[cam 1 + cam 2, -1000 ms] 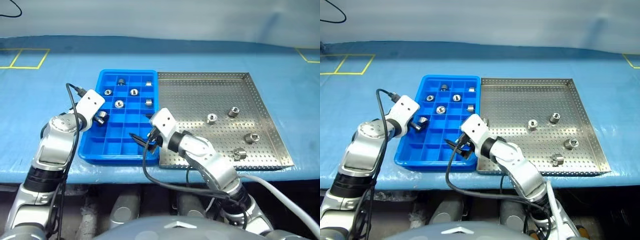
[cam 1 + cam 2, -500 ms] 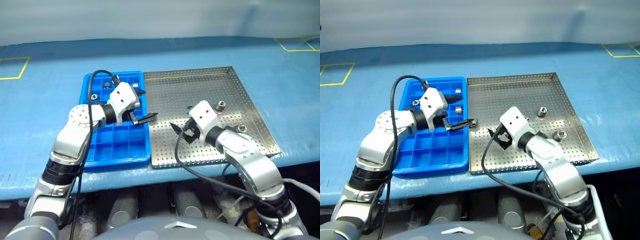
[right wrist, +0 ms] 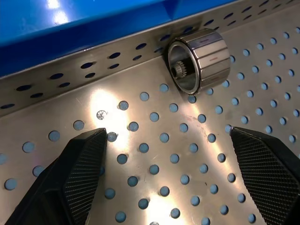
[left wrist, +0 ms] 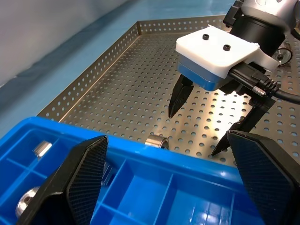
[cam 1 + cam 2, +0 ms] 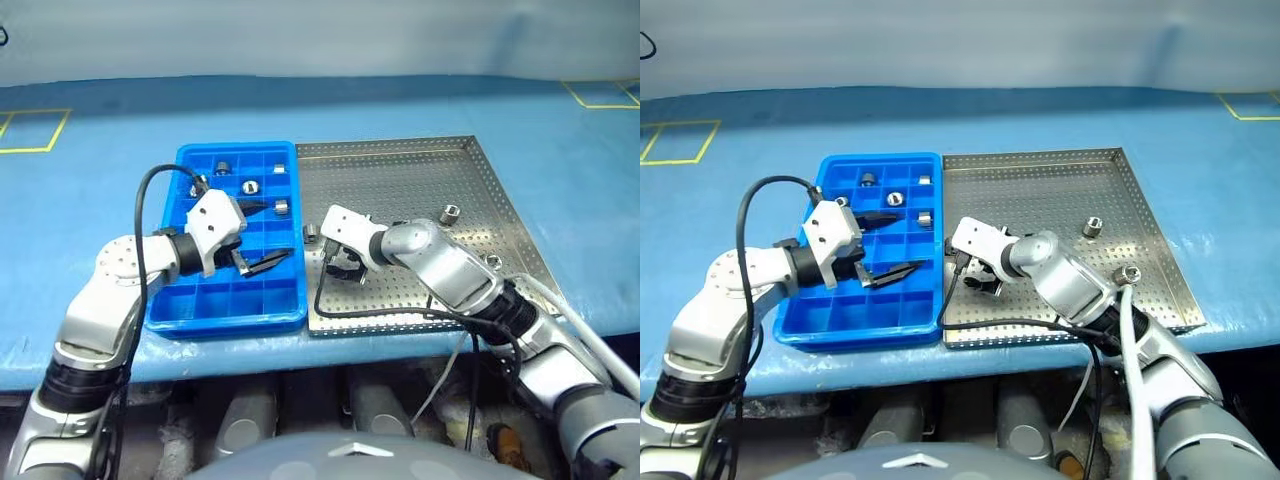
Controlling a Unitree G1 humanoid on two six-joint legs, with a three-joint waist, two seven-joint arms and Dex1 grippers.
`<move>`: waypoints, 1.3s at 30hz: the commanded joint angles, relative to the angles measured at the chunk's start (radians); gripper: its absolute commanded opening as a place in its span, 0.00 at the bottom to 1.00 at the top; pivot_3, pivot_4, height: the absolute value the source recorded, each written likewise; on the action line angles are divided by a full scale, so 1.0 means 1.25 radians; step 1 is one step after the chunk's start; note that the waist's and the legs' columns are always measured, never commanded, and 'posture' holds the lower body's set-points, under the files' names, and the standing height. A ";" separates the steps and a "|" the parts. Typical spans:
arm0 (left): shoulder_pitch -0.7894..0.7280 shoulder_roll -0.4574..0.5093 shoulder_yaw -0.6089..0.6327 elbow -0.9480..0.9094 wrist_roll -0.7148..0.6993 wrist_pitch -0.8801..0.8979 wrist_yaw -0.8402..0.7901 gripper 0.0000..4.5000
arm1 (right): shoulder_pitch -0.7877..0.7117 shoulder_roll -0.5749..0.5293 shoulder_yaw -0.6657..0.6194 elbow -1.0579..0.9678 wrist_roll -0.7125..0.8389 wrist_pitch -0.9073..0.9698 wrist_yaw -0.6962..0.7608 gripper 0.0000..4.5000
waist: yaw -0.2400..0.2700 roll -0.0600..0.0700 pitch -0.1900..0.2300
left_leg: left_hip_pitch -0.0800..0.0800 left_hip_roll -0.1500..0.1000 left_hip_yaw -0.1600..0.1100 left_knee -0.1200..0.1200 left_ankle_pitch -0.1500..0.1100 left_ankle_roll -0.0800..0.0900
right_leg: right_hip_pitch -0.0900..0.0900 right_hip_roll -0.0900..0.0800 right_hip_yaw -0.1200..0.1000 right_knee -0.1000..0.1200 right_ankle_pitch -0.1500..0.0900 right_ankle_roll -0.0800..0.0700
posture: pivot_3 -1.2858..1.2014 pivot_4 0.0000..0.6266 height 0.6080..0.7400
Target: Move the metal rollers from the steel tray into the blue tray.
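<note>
Blue table covering (image 5: 90, 200): a flat blue sheet with yellow taped outlines near the far corners.

Bright blue rectangular plastic tray (image 5: 225, 310): sits on the left, divided into a grid of small square compartments, its long right side touching the steel tray. Several small shiny silver-grey metal rollers (image 5: 250, 187) lie in the far compartments, one per cell; the near rows look bare.

Left gripper (image 5: 258, 235): two black fingers spread wide, released, nothing between them. It hangs over the middle of the blue tray, pointing toward the steel tray.

Single roller at the border (image 3: 199, 65): a short cylinder lying on its side, resting against the steel tray's left rim just beside the blue tray. Its outer face is ribbed with lengthwise bands, bright and reflective; the end shows a dark centre hole with fine teeth inside.

Right gripper (image 5: 345, 268): black fingers parted, holding nothing, poised low over the perforated floor near that roller, not touching it.

Large square shallow steel tray (image 5: 400, 165): shiny perforated silver metal with low raised rims. Further right, one roller stands upright (image 5: 450, 213) toward the far right side, and another (image 5: 491, 262) shows near the right rim, partly behind the right arm.
</note>
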 commanded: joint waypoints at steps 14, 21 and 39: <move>0.060 -0.017 0.006 -0.072 -0.041 -0.011 0.064 1.00 | -0.175 0.117 0.008 0.378 -0.147 -0.270 0.098 0.91 | 0.023 0.000 0.000 | 0.001 0.000 -0.001 -0.001 0.001 -0.002 | 0.000 0.000 -0.001 0.000 0.000 -0.001 | 0.57 0.24 1.00; 0.070 -0.021 0.002 -0.071 -0.041 -0.011 0.075 1.00 | -0.162 0.115 -0.032 0.357 -0.152 -0.285 0.132 0.42 | 0.026 0.000 0.000 | 0.001 0.000 -0.002 -0.001 0.002 -0.003 | 0.000 0.001 -0.001 0.001 0.000 -0.002 | 0.57 0.24 1.00; 0.134 -0.077 0.095 -0.104 -0.057 -0.063 0.155 1.00 | -0.085 0.195 -0.281 -0.010 -0.142 -0.064 -0.098 0.29 | 0.033 0.000 0.000 | -0.004 0.001 0.000 -0.004 0.002 -0.006 | -0.009 -0.001 0.001 0.002 -0.001 -0.005 | 0.58 0.24 1.00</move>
